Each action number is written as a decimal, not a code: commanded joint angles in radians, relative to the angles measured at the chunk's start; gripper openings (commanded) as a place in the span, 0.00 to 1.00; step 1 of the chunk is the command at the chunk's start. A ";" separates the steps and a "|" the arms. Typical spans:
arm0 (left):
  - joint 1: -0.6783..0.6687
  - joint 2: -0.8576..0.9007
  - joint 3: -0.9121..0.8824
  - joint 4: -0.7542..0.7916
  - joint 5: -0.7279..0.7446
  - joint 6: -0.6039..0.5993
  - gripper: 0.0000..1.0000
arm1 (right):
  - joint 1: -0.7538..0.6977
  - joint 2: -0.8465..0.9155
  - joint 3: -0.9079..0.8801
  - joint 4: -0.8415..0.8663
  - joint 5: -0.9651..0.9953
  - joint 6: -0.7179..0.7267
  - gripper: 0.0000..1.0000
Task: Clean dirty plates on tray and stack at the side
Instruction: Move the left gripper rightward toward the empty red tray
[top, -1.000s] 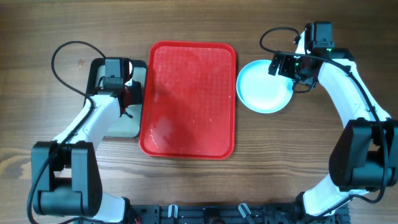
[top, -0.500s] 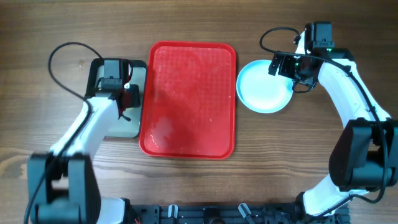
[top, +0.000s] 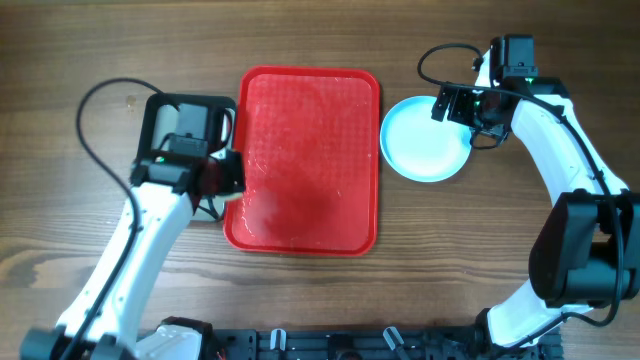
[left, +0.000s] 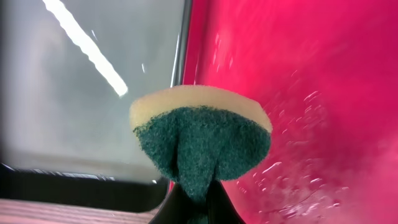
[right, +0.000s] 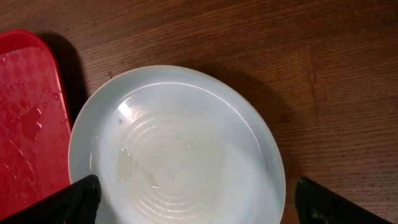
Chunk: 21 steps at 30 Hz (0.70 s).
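Observation:
The red tray lies in the middle of the table, wet, with no plate on it. The plates rest on the wood just right of the tray; from above I cannot tell how many are stacked. The top plate looks pale, wet and faintly smeared. My right gripper hangs open over the plates' right rim, its fingertips wide apart on either side. My left gripper is shut on a green and yellow sponge, held at the tray's left edge.
A dark grey metal tray sits against the red tray's left side, and the left wrist view shows its shiny floor. Cables loop behind both arms. Bare wood surrounds the trays.
My left arm has swung toward the front and right, carrying the sponge from over the grey tray to the red tray's left edge. The right arm and the plates have not moved.

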 joint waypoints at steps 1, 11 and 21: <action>-0.024 0.061 -0.065 0.015 0.030 -0.048 0.04 | -0.005 -0.025 0.017 0.006 -0.016 0.002 0.99; -0.093 0.174 -0.110 0.074 0.138 -0.060 0.04 | -0.005 -0.025 0.017 0.006 -0.016 0.002 1.00; -0.105 0.239 -0.175 0.150 0.090 -0.142 0.04 | -0.005 -0.025 0.017 0.006 -0.016 0.002 0.99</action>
